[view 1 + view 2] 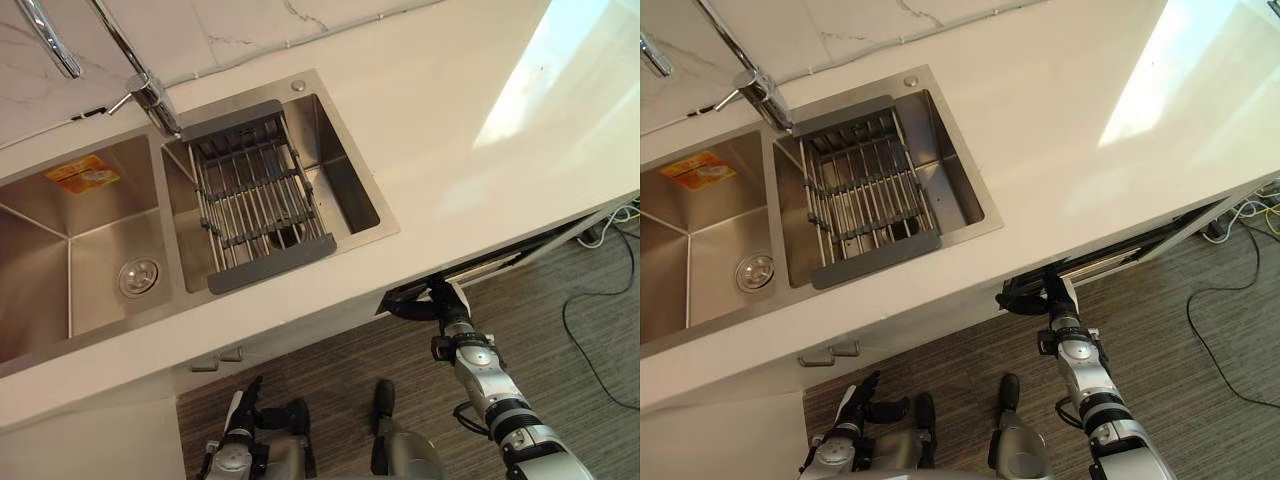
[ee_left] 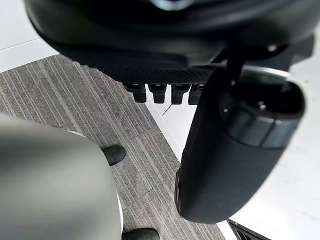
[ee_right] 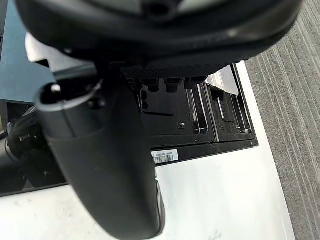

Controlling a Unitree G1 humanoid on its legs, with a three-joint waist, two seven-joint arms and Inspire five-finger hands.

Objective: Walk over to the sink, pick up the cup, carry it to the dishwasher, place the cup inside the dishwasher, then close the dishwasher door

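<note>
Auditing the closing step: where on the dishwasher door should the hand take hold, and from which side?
Probably the dishwasher door at its top edge, the dark strip standing out from under the counter with the door ajar. Come from the front, where the right hand is; the door's white face looks flat, no handle showing.

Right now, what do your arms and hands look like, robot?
Both arms are silver-grey metal with black rings at the joints: the right arm and the left arm. Each ends in a dark, chunky hand: the right hand and the left hand. Up close, each thumb looks fat, smooth and rounded.
</note>
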